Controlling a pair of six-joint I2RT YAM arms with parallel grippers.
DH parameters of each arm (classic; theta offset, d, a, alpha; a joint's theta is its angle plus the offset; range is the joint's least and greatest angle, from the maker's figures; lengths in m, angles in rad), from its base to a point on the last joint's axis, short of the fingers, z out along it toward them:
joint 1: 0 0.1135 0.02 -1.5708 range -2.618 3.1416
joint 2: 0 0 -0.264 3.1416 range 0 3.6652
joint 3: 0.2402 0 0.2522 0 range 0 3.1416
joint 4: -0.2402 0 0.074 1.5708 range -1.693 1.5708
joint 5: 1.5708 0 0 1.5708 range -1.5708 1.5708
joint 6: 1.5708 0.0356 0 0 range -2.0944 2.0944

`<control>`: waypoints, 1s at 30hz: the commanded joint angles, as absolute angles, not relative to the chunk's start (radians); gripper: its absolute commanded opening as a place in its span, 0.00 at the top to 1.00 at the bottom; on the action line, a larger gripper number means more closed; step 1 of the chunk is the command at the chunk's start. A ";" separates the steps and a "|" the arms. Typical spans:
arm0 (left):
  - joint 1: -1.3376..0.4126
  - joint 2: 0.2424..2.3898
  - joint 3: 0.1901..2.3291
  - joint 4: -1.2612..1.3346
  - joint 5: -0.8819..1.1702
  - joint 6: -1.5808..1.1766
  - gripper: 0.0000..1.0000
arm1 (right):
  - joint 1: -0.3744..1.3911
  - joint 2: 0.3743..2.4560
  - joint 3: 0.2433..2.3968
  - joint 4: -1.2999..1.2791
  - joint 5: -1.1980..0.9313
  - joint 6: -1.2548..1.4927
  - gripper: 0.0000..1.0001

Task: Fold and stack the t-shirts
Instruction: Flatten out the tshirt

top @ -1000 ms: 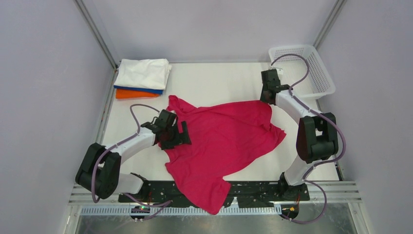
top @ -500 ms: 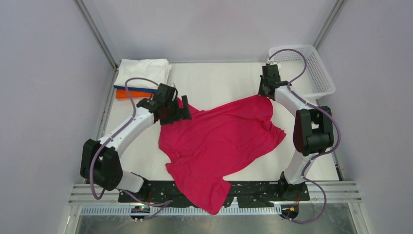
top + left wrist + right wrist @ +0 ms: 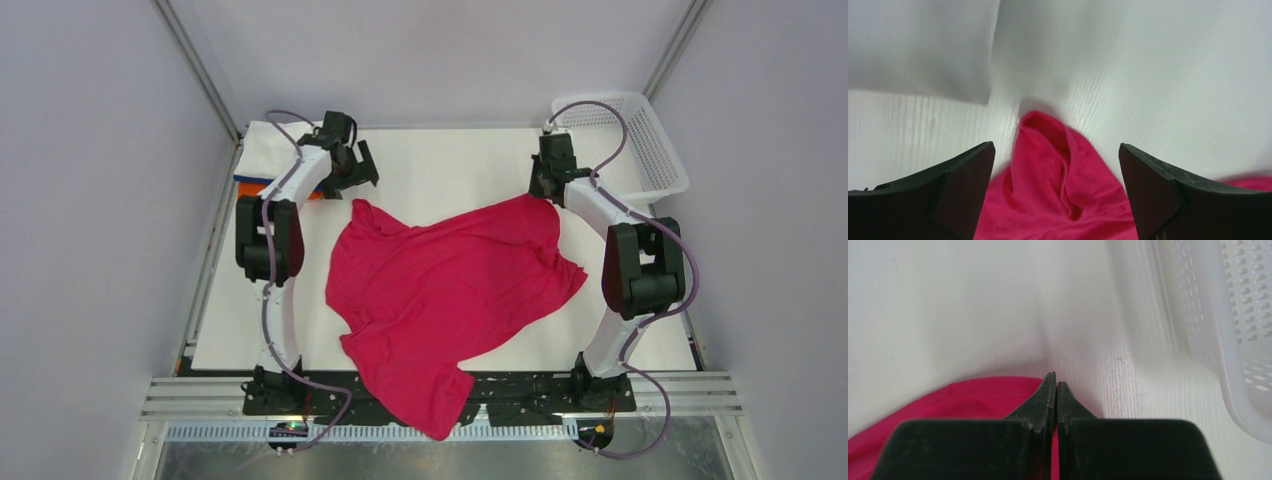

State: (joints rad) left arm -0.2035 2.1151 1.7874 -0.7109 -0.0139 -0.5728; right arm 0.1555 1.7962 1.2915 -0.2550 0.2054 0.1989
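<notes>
White tabletop (image 3: 440, 160), magenta shirt (image 3: 450, 290): far-right corner clenched in right jaws, far-left corner near released left jaws.

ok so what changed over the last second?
Left gripper swept from the left edge of the magenta shirt to the far left, beside the folded stack. It is open and off the cloth. Right gripper edged slightly farther away, shut at the shirt's far-right corner. The shirt's left edge spread a little. The folded stack and basket are unchanged.
</notes>
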 commanded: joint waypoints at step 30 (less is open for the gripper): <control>-0.289 2.293 1.990 -0.946 -0.111 -0.864 0.48 | 0.159 1.679 1.242 -0.227 0.222 0.159 0.95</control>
State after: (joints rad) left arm -0.2569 2.3119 1.9423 -0.8642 -0.0288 -0.8345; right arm 0.1555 1.7584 1.2568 -0.2554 0.2058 0.1776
